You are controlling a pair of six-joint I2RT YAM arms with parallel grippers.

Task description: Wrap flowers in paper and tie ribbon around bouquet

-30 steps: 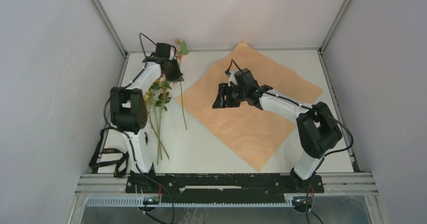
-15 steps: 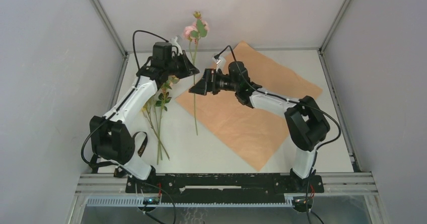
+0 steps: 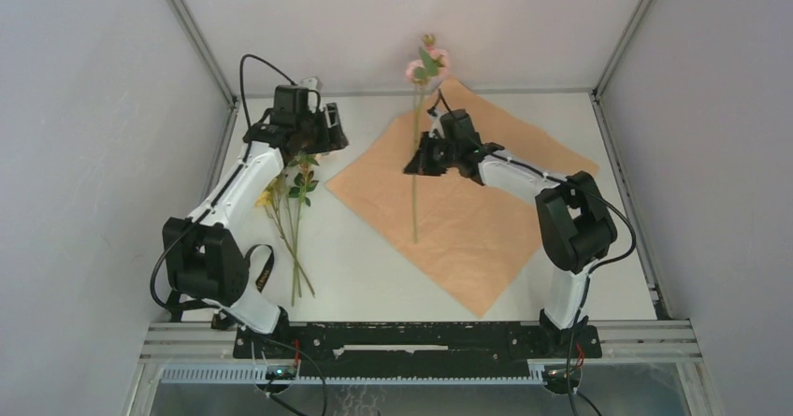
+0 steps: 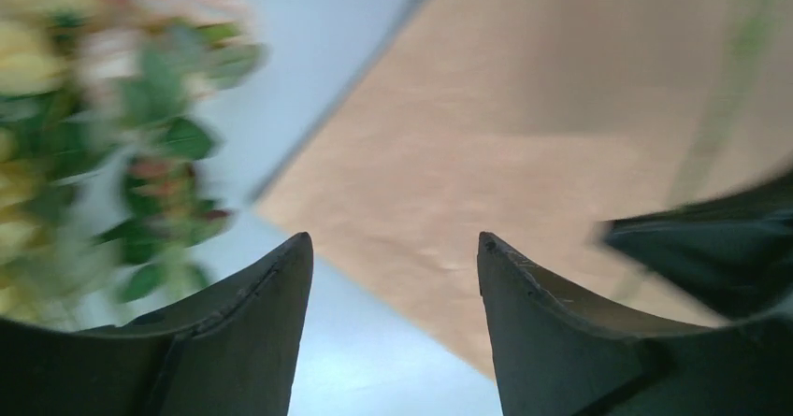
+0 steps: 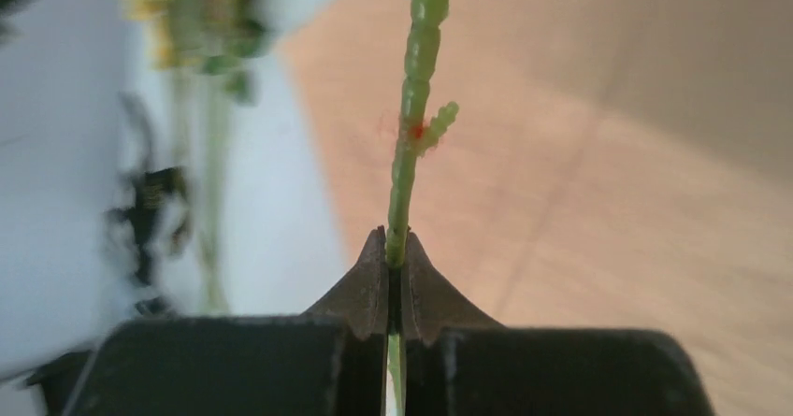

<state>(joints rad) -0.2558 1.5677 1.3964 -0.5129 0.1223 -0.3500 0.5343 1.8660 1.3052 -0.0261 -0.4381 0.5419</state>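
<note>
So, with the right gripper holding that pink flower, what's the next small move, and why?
Probably lower the right gripper to lay the pink flower on the paper. Its jaws are shut on the flower, which is held up over the sheet, and the left gripper is open with nothing in it.

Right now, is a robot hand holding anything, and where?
The right gripper pinches the pink flower mid-stem; the left gripper holds nothing.
</note>
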